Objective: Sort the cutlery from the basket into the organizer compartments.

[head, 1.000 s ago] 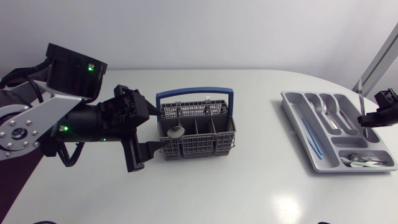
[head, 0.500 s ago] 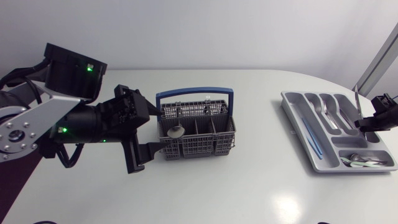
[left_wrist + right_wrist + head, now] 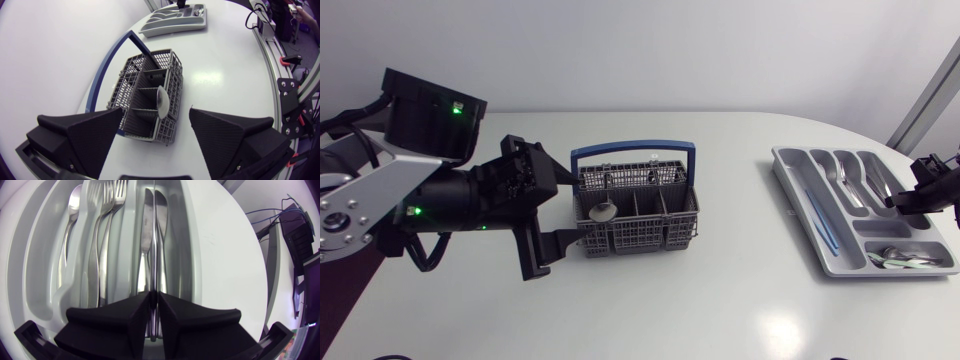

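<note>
Lowering the knife [image 3: 159, 250] lengthwise makes sense: your right gripper [image 3: 154, 305] is pinched tight on it, lining it up with the organizer's [image 3: 792, 182] knife slot beside another one. Left gripper [image 3: 156, 114] sits spread wide at the basket [image 3: 145, 75], ready for the next piece.

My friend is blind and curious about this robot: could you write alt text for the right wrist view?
A black gripper, fingers pinched on a table knife, holds it lengthwise along a slot of a grey cutlery organizer, beside another knife. Forks lie in the next slot and a spoon in the one beyond.
</note>
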`<control>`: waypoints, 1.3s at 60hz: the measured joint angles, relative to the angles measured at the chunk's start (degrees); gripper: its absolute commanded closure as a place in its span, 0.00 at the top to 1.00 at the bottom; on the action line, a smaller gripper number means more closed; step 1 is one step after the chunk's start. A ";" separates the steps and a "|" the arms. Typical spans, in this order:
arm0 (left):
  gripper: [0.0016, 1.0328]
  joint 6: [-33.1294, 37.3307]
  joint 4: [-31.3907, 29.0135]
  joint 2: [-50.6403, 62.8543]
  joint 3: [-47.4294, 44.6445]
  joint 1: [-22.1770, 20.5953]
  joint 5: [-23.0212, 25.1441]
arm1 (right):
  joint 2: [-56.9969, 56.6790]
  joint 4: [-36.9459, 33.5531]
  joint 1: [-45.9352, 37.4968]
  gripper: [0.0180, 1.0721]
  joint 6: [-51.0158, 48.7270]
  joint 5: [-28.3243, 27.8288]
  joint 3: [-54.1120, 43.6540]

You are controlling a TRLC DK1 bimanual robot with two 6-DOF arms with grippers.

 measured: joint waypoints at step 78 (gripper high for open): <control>0.57 -2.21 12.13 7.54 -4.17 -1.88 -0.96 | -54.10 4.79 24.37 0.87 -2.60 -11.26 -38.12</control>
